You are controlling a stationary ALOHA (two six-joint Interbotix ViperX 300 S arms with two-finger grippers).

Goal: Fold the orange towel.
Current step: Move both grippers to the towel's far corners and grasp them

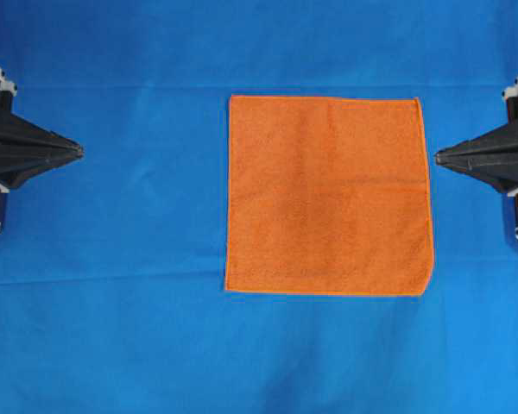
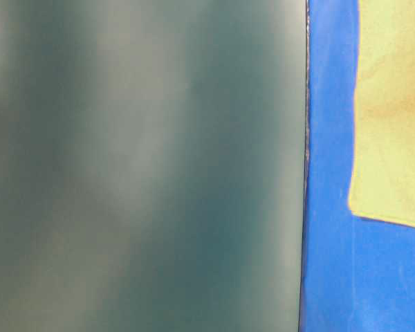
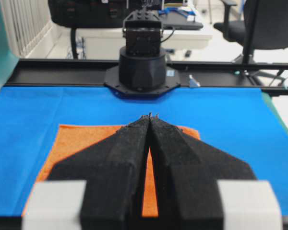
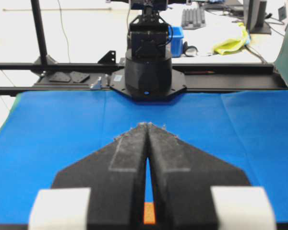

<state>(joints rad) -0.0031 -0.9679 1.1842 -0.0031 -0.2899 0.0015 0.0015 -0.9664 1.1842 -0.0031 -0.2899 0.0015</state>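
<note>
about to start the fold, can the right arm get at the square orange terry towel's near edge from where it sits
Probably yes. The right gripper, shut, sits just off the flat square orange terry-cloth towel, with only bare blue table cloth between them. It must open first.

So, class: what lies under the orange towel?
The orange towel lies flat on the blue table cloth, which shows all around it. Whatever is beneath the cloth is covered.

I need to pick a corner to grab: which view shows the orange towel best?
The overhead exterior view: the whole orange towel lies flat, all four corners visible. The table-level view shows only one washed-out corner; the wrist views glimpse it behind the shut left gripper and right gripper.
</note>
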